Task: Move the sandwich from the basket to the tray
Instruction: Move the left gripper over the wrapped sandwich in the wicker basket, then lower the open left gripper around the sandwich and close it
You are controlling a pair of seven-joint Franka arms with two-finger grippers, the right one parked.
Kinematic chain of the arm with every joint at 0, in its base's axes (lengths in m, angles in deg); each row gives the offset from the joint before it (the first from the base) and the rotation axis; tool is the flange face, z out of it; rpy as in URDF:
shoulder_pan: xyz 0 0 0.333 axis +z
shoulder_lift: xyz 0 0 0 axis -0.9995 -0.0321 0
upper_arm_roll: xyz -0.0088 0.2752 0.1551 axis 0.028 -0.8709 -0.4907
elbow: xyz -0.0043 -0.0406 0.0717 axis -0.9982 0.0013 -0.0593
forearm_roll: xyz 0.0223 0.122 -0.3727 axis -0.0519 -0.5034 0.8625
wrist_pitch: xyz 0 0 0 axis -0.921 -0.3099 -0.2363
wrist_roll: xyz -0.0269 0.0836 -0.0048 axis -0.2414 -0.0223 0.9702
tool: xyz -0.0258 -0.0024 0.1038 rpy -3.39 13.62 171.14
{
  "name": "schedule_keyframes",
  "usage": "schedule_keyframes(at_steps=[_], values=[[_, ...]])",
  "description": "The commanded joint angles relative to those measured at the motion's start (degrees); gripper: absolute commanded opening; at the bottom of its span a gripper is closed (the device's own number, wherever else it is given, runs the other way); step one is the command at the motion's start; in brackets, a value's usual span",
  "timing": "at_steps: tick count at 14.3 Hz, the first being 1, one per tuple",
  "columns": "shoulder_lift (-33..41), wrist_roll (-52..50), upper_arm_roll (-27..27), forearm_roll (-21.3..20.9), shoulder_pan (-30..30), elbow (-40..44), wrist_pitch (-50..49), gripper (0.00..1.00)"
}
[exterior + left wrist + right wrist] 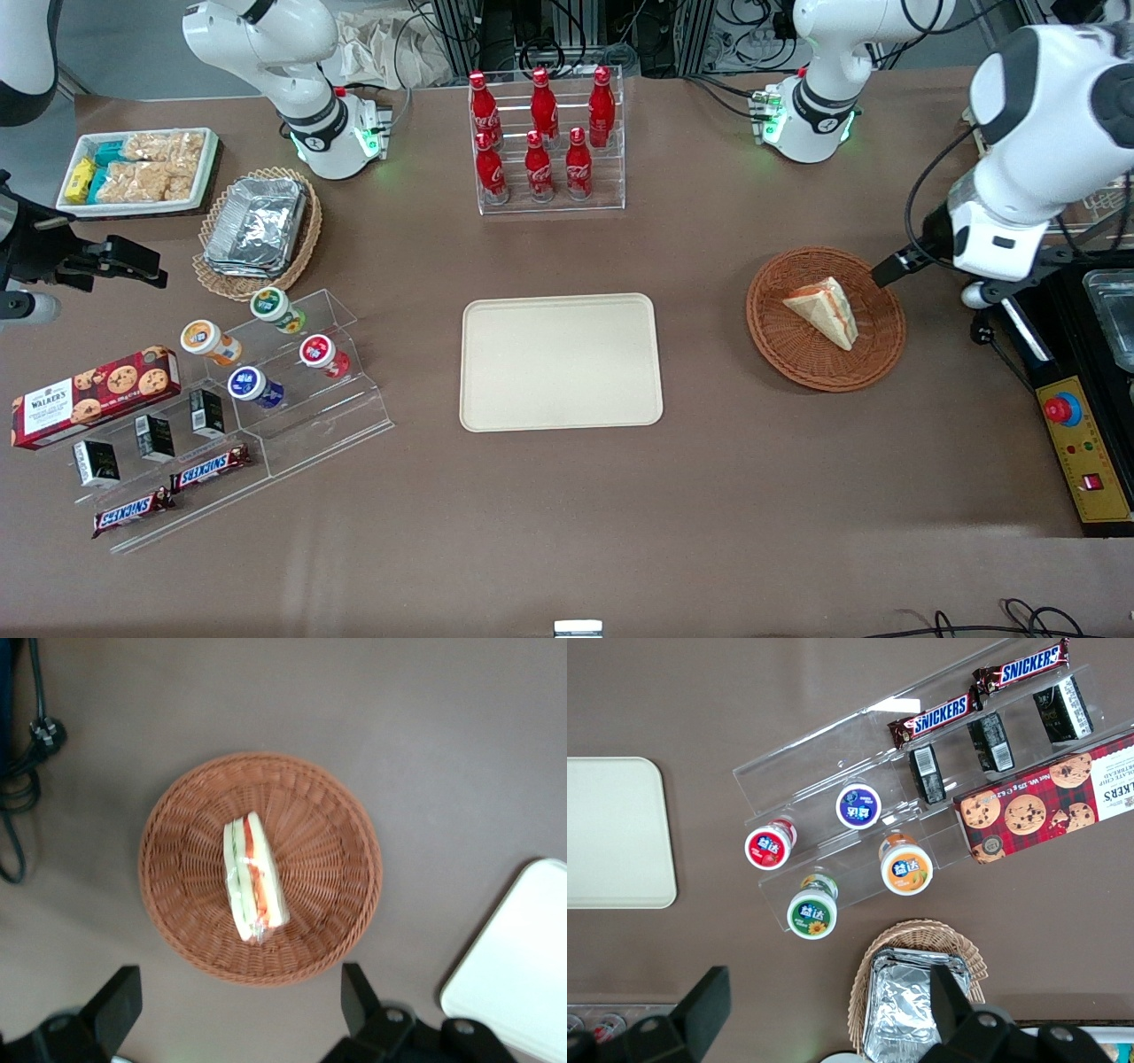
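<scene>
The sandwich (824, 310) is a triangular wedge of white bread with orange and yellowish filling. It lies in the round reddish-brown wicker basket (780, 354) toward the working arm's end of the table. The beige tray (560, 361) lies flat and bare at the table's middle. My left gripper (895, 264) hangs above the table beside the basket's rim, open and empty. In the left wrist view the sandwich (254, 875) lies in the basket (177, 904) ahead of the gripper (239, 1005), whose fingers (120, 1001) stand wide apart. A corner of the tray (523, 974) shows there too.
A clear rack of red bottles (542, 142) stands farther from the camera than the tray. A tan basket of foil containers (257, 226), a white snack tray (137, 168), a clear stand with cups and bars (257, 390) and a cookie box (93, 394) lie toward the parked arm's end. A yellow control box (1076, 443) sits at the working arm's end.
</scene>
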Motion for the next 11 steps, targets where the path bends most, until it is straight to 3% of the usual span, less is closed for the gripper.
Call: schedule_keyframes(at_steps=[1,5,11], values=[[3.56,-5.81,1.06,0.57,0.20,-8.04,6.47,1.00],[2.60,-17.76,2.73,0.48,0.20,-15.86,17.98,1.00],[-4.60,-24.90,2.73,0.57,0.20,-24.84,35.11,1.00]])
